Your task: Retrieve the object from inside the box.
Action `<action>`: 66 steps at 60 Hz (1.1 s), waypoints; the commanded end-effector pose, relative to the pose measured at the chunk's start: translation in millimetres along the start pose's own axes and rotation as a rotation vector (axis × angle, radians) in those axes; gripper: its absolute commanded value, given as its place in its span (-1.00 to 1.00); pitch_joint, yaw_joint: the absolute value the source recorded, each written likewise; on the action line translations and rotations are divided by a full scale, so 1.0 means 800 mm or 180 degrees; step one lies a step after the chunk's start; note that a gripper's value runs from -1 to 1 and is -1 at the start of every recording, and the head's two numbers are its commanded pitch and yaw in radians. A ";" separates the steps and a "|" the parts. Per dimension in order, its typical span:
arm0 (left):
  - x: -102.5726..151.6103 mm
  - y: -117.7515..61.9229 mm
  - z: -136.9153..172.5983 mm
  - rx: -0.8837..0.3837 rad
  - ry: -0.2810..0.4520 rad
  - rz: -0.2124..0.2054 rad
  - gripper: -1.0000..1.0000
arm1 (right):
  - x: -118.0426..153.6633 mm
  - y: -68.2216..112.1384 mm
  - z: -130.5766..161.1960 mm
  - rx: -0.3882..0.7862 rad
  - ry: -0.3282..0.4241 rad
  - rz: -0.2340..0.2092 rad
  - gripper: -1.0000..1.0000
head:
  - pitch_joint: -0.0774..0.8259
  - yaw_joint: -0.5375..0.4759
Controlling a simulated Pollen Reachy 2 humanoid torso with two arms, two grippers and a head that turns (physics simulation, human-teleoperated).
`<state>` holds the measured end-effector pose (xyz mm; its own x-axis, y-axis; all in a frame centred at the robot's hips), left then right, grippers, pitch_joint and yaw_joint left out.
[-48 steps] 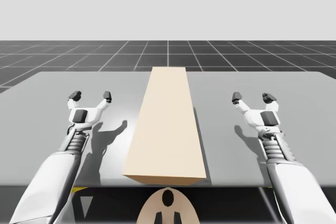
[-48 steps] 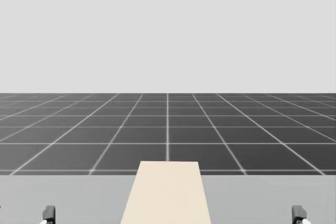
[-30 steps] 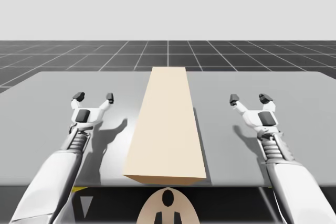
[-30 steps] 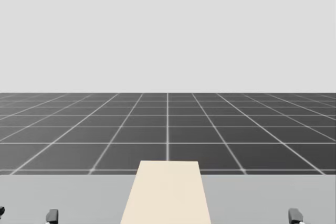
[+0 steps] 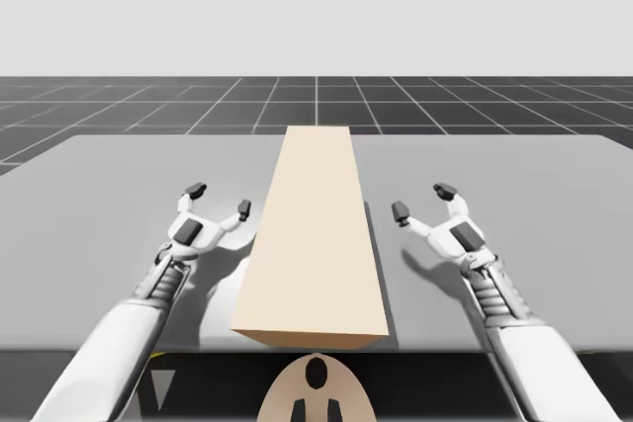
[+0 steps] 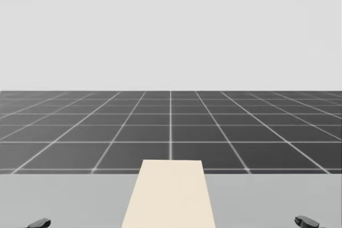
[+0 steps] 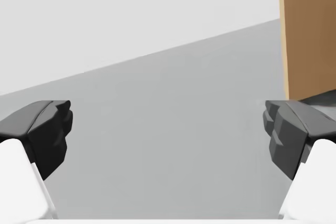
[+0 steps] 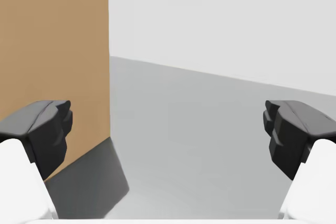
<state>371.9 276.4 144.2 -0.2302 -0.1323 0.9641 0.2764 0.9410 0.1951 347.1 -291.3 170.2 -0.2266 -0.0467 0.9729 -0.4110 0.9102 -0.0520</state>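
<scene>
A long tan box (image 5: 316,229) lies closed along the middle of the grey table (image 5: 119,205); nothing of its inside shows. Its far end also appears in the head view, box (image 6: 171,193). My left gripper (image 5: 219,201) stands open just left of the box, one fingertip close to its side. My right gripper (image 5: 422,201) stands open just right of it. In the left wrist view my left gripper (image 7: 168,135) holds nothing, with the box wall (image 7: 307,30) ahead beside one finger. In the right wrist view my right gripper (image 8: 168,135) is empty, the box wall (image 8: 52,40) ahead beside one finger.
The table's far edge (image 5: 148,137) borders a dark gridded floor (image 5: 316,101). Open grey tabletop lies on both outer sides of the arms. The box throws a shadow (image 8: 89,182) on the table near my right gripper.
Both arms have swung inward toward the box, and each gripper now stands close to its side. My head has tilted slightly, shifting the head view.
</scene>
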 end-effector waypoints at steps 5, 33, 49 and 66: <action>0.020 -0.047 0.019 -0.0838 -0.0204 0.0151 -1.00 | 0.008 0.050 0.007 0.0888 -0.0179 0.0046 -1.00 | -0.79 0.05; 0.038 -0.106 0.052 -0.2039 -0.0303 0.0251 -1.00 | 0.016 0.081 0.023 0.1500 -0.0442 0.0020 -1.00 | -0.75 0.04; 0.026 -0.121 0.042 -0.2334 -0.0139 0.0426 -1.00 | 0.016 0.080 0.026 0.1526 -0.0462 0.0043 -1.00 | -0.73 0.06; -0.016 -0.115 0.007 -0.2414 0.0188 0.0501 -1.00 | 0.017 0.083 0.028 0.1569 -0.0510 0.0066 -1.00 | -0.69 0.09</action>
<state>328.3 195.2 123.7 -0.1344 -0.0314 0.9904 0.8548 0.5019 0.1319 298.2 -241.6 174.9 -0.3473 -0.1270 0.9291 -0.7611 0.6170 -0.2001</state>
